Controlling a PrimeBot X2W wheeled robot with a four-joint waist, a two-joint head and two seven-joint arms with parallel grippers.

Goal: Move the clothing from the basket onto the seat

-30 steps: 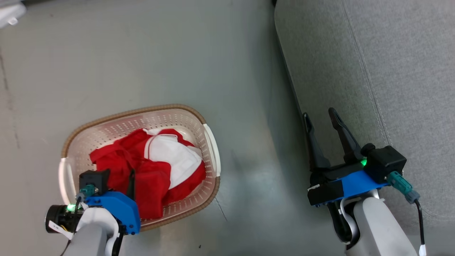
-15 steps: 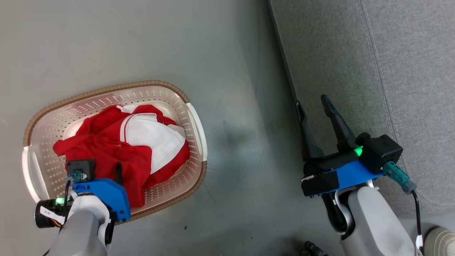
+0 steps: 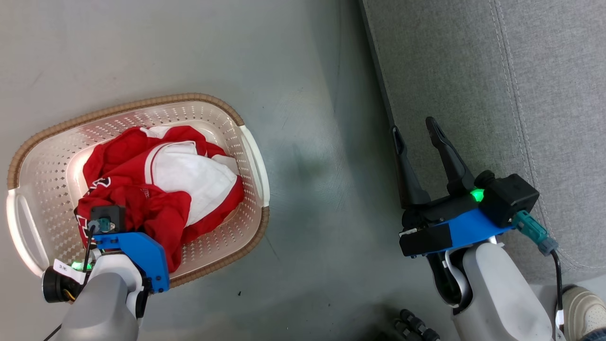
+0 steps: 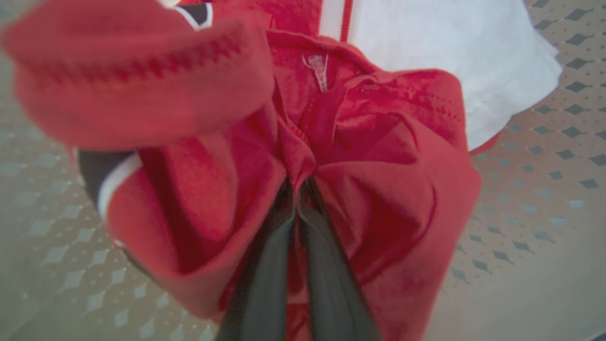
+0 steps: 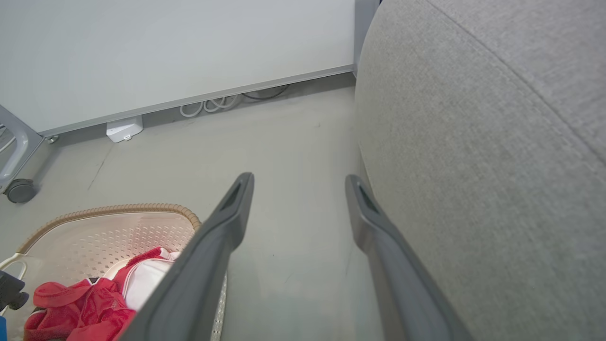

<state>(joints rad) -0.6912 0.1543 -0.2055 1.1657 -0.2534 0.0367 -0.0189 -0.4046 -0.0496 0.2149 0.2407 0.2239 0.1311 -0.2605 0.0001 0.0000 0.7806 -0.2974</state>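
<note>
Head view: basket sits lower left on the floor, clothing heaped inside it. Seat takes the right side, well apart from the basket, floor strip between. Left gripper is down in the clothing at the heap's lower-left part. Right gripper lower right, at the seat's left edge.

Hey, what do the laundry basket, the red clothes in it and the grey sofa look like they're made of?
Basket: seemingly moulded plastic, cream, perforated, with a brown woven-look rim. Clothes: soft, thin fabric; it creases and bunches. Sofa: matte woven upholstery with stitched seams.
</note>
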